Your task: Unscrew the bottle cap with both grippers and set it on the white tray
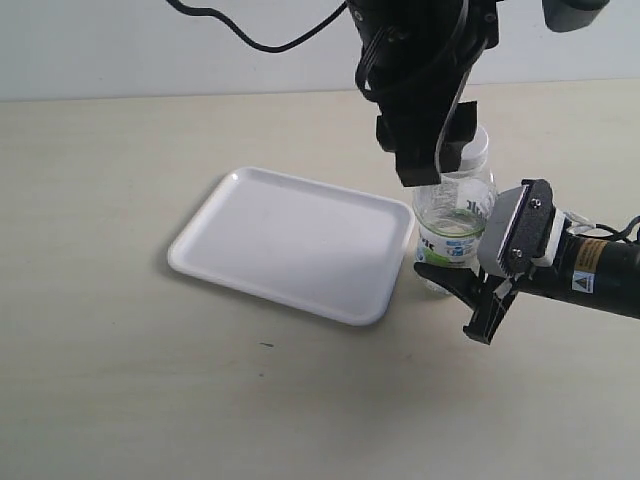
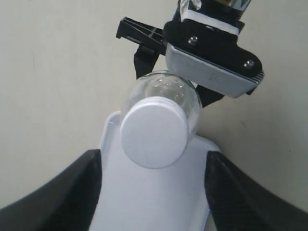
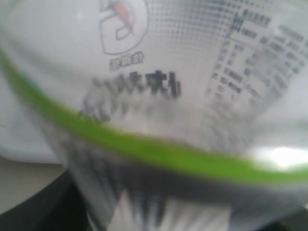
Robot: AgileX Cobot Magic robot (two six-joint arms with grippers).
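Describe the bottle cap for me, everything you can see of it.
The bottle cap is small, round, white plastic with a smooth flat top, sitting on the neck of the upright bottle, which stands beside the white tray. The left gripper straddles it, fingers spread wide to either side, not touching.

The left gripper [image 1: 436, 165] hangs down at a slant, fingers [image 2: 53, 192] spread wide. The right gripper [image 1: 462, 295] reaches in low and level (grip unclear).
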